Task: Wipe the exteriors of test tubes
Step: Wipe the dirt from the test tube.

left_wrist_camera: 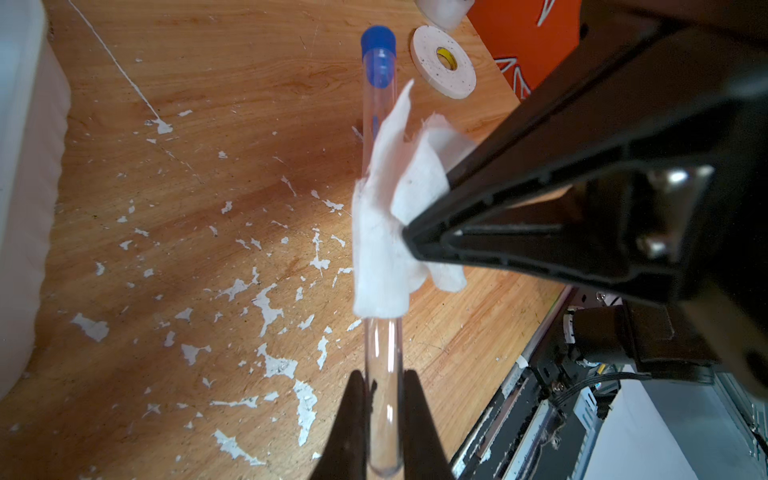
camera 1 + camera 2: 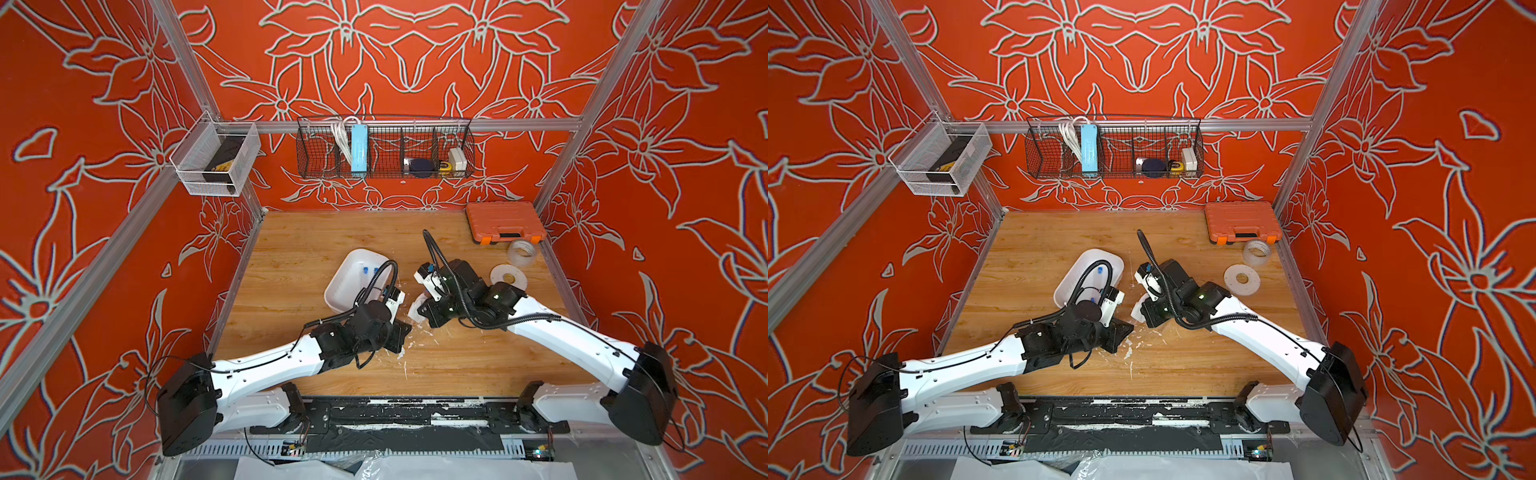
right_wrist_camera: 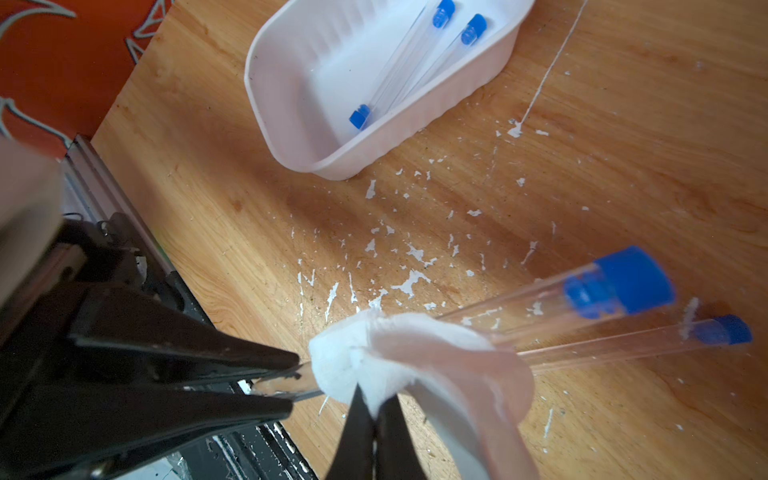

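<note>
Tube (image 1: 379, 104) runs lengthwise out from my left gripper (image 1: 383, 386), clamped on its base, right gripper (image 3: 374, 409) pinching tissue (image 1: 380, 257) around its middle.

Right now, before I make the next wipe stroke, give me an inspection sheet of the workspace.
Surface: wooden tabletop, flecked with white chips near the arms.
Job's things: held test tube, blue-capped, tissue wrapped round its middle; another tube lies on the wood; three capped tubes in the white tray.
Clutter: orange tool case, clear tape roll, white tape roll, along the right edge.
Grippers: left gripper shut on the held tube's closed end; right gripper shut on the tissue.
Cables: black hose loops over the tray; second hose arcs above the right wrist.
Surroundings: orange floral walls; wire basket and mesh basket on the rails.
</note>
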